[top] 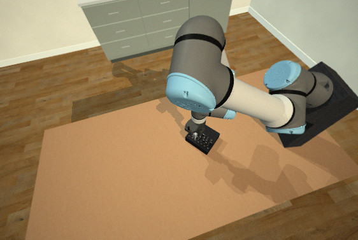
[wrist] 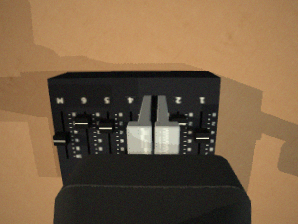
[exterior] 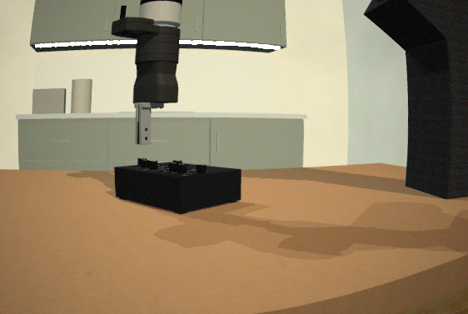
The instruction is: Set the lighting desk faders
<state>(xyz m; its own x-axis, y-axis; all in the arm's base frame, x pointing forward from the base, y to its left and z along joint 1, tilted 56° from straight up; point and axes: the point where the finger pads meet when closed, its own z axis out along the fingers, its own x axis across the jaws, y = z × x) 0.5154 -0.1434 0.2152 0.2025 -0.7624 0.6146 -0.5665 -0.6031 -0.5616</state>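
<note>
Closed gripper held above the lighting desk, with a gap between them.

The desk is seen standing flat on the table, near the middle, with the arm reaching over it from the dark pedestal at the table's edge. The fingers are pressed together with nothing between them, and are pointed straight down over the middle of the fader row. In the wrist view, fader caps are seen at differing heights on either side of the fingers; the channel labels can be read. A cabinet is seen against the far wall.
</note>
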